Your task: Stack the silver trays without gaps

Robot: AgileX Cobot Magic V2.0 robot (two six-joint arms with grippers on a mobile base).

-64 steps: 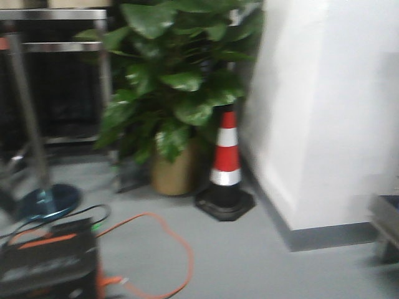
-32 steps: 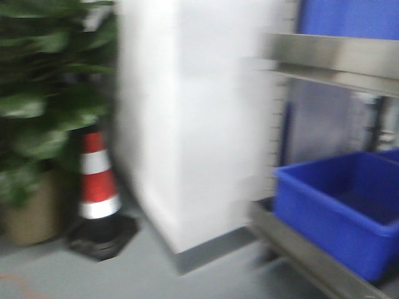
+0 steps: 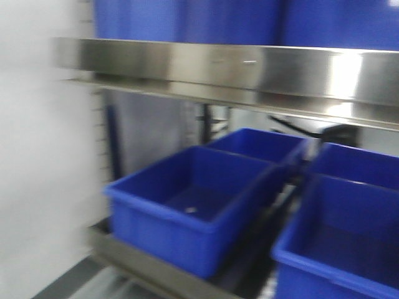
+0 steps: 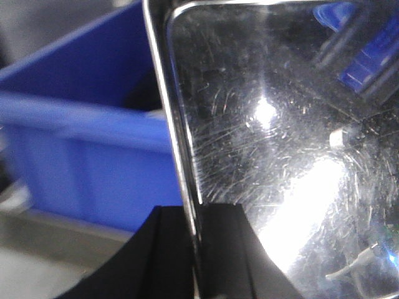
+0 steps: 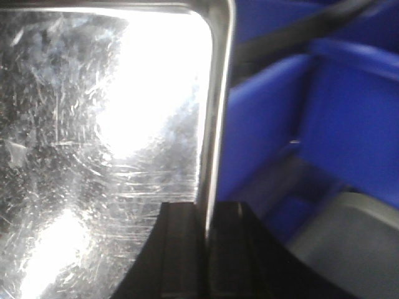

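Observation:
A scratched, shiny silver tray fills the left wrist view [image 4: 280,137] and the right wrist view [image 5: 93,156]. My left gripper [image 4: 194,249] is shut on the tray's left rim, one black finger on each side of the thin edge. My right gripper [image 5: 209,249] is shut on the tray's right rim in the same way. The tray is held between the two arms in front of blue bins. No other silver tray shows. Neither the grippers nor the tray appear in the front view.
A steel shelf unit stands ahead with a broad shiny rail [image 3: 237,65] across the top. Blue bins sit below it at the left [image 3: 193,205] and the right [image 3: 349,237], with more above. A white wall [image 3: 37,156] is at the left.
The front view has swung to the right, from the plant and traffic cone, past the white pillar, to the shelf with blue bins.

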